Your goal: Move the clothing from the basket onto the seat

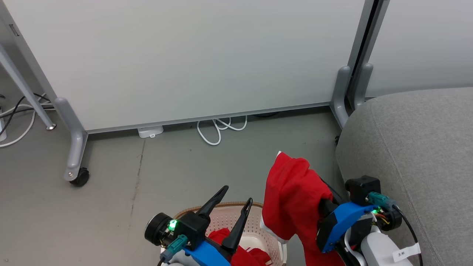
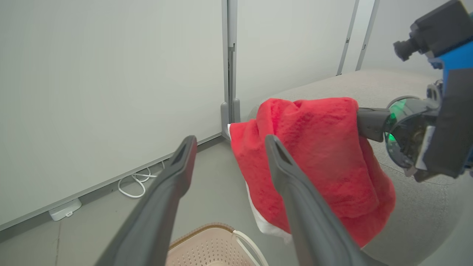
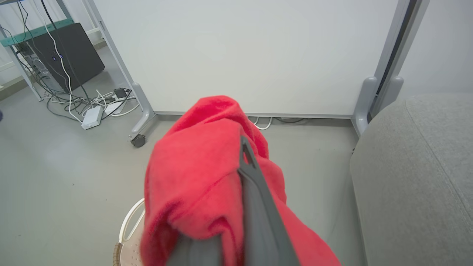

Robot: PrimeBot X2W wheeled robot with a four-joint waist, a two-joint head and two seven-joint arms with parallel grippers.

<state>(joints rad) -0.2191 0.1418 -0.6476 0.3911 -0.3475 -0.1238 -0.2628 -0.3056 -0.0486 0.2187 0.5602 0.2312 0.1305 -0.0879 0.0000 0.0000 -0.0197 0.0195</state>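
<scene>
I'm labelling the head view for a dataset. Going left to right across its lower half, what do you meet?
Caster wheel → left gripper → red clothing → grey seat.

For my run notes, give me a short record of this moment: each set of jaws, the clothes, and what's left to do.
left jaws: open, empty, above cream-white perforated plastic basket
right jaws: shut on soft bright red garment with white trim, hanging beside large light grey fabric seat
basket contents: more red fabric
status: held garment not yet on seat
</scene>
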